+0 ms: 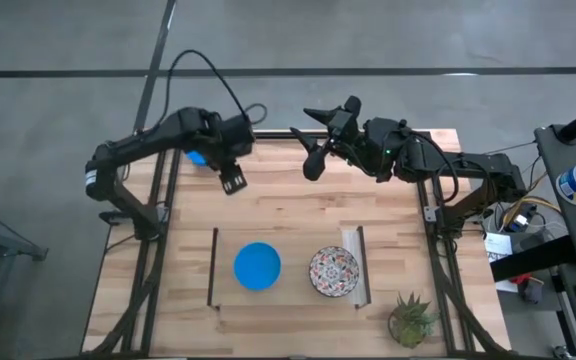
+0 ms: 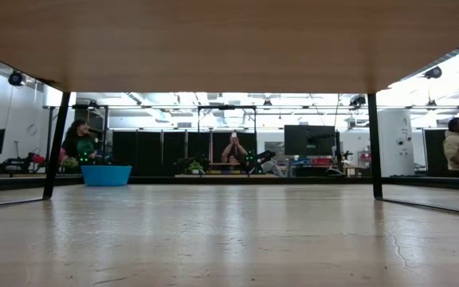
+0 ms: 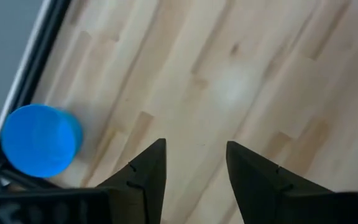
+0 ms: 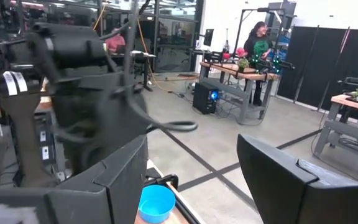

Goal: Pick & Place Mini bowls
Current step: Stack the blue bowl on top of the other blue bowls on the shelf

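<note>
A plain blue mini bowl [image 1: 257, 265] and a red-and-dark patterned mini bowl [image 1: 334, 272] sit side by side on a raised wooden shelf over the table's front, between two dark rails. Another blue mini bowl [image 1: 196, 157] [image 3: 39, 140] [image 4: 156, 202] stands near the table's far left edge, partly hidden under my left arm in the high view. My left gripper [image 1: 233, 182] [image 3: 194, 155] hangs open above bare wood just right of that bowl, pointing steeply down, nothing between its fingers. My right gripper [image 1: 311, 140] [image 4: 191, 162] is held high and level over the far edge, open and empty, facing the left arm.
Two dark rails [image 1: 214, 268] [image 1: 360, 262] bound the spot where the two bowls sit. A small green plant [image 1: 411, 320] stands at the near right corner. Bare wood lies across the table's middle [image 1: 298, 210]. People and workbenches show in the room beyond the table.
</note>
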{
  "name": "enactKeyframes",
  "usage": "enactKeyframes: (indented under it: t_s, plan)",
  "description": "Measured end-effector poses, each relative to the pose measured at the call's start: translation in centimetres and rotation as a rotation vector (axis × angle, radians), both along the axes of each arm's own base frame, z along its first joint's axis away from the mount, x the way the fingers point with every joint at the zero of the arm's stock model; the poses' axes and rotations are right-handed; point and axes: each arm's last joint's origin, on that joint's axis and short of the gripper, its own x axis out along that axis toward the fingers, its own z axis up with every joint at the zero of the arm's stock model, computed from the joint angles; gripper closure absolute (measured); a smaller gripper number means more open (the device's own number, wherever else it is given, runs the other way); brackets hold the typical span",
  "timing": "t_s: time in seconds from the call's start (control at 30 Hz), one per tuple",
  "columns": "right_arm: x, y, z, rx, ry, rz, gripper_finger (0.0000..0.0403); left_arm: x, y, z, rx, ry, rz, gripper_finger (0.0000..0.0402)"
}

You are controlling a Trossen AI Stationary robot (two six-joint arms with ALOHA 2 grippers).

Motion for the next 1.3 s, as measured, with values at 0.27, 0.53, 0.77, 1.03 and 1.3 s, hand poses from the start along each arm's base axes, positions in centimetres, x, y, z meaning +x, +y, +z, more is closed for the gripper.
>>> enactKeyframes:
  t_s: [0.27,0.53,0.77,1.03,1.3]
  plan:
    - [-0.2,0.0,0.1,-0.002,-0.004,0.0,0.0161,-2.0,3.9,0.2,0.016,0.005,0.109,0.0243]
    - [-0.2,0.0,0.1,-0.002,-0.004,0.0,0.0161,-3.7,7.4,-2.7,-0.02,0.093,0.219,0.0243]
    - [-0.2,0.0,0.0,0.001,0.013,0.0,0.0161,-5.2,9.9,-7.7,-0.072,0.173,0.306,0.0243]
    - [-0.2,0.0,-0.2,0.002,0.025,0.0,0.0161,-6.5,11.4,-12.6,-0.084,0.19,0.341,0.0243]
    - [-0.2,0.0,-0.2,0.005,0.024,-0.001,0.0161,-7.6,12.7,-15.3,-0.043,0.159,0.38,0.0243]
